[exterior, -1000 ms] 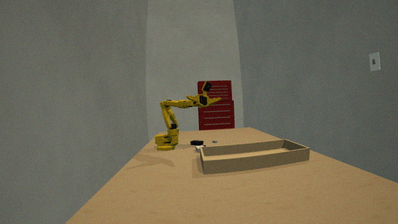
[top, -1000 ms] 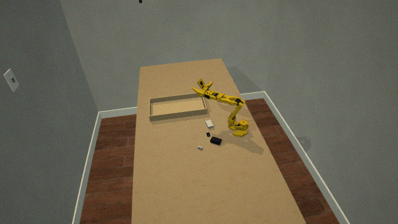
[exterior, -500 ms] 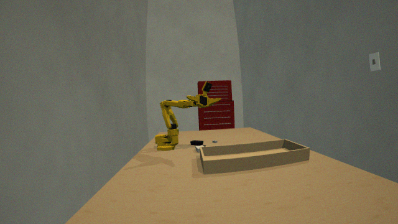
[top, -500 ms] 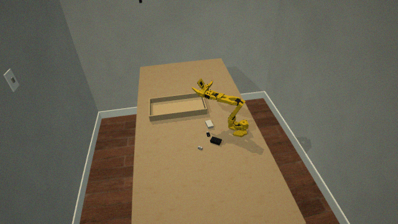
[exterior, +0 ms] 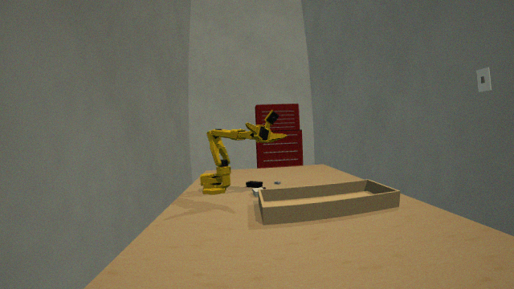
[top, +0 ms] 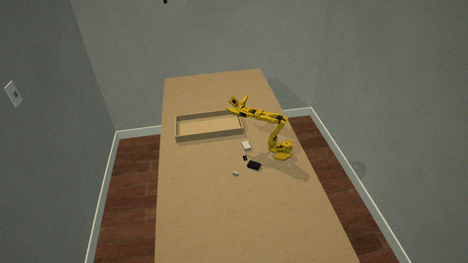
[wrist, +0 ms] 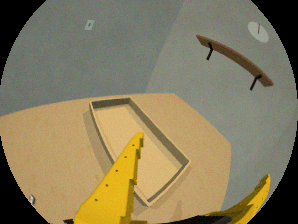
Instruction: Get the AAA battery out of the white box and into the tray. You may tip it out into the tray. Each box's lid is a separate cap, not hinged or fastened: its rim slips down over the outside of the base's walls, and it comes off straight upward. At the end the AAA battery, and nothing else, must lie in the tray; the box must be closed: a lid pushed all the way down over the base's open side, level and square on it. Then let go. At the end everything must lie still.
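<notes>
The white box [top: 246, 145] sits on the table between the tray and the arm's base, with its lid on as far as I can tell. In the exterior view only a sliver of it [exterior: 255, 191] shows behind the tray's corner. The tray [top: 209, 126] is a shallow tan rectangle and looks empty; it also shows in the exterior view [exterior: 328, 199] and the wrist view [wrist: 136, 145]. My gripper [top: 238, 102] is open and empty, held high in the air above the tray's right end; its jaws also show in the exterior view [exterior: 277, 126]. The battery is not visible.
A black box [top: 254, 165] lies in front of the arm's base. A small dark object [top: 244, 158] lies between the two boxes. A small light object [top: 235, 174] lies further toward the table's front. A red cabinet [exterior: 279, 135] stands behind the table.
</notes>
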Robot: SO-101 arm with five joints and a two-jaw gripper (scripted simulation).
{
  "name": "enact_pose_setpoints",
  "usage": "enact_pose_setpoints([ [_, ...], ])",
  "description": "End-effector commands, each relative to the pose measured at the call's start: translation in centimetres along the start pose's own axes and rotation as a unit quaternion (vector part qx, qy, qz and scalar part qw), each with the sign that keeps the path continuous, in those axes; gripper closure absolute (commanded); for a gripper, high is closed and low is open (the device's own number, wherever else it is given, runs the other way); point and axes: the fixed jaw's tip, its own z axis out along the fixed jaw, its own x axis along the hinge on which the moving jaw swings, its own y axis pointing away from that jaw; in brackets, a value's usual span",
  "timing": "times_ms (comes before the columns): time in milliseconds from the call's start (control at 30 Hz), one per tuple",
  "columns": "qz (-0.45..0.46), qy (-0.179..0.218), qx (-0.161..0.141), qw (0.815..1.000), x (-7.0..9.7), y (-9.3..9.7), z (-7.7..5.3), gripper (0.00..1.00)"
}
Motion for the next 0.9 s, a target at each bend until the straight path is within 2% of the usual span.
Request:
enact_pose_setpoints([
  [0,-0.047,0.021,-0.016,0.999,0.3,0.5,-0.1,0.09],
  [200,-0.138,0.081,-0.059,0.985,2.5,1.7,-0.3,0.15],
  [267,-0.138,0.081,-0.059,0.985,2.5,1.7,-0.3,0.15],
  [400,-0.210,0.123,-0.101,0.965,4.1,2.5,-0.7,0.20],
  [567,-0.303,0.171,-0.168,0.922,6.3,3.6,-1.7,0.27],
  [767,-0.411,0.213,-0.266,0.846,8.8,4.8,-3.5,0.36],
  [833,-0.411,0.213,-0.266,0.846,8.8,4.8,-3.5,0.36],
  [867,-0.428,0.217,-0.284,0.830,9.2,5.0,-3.8,0.38],
])
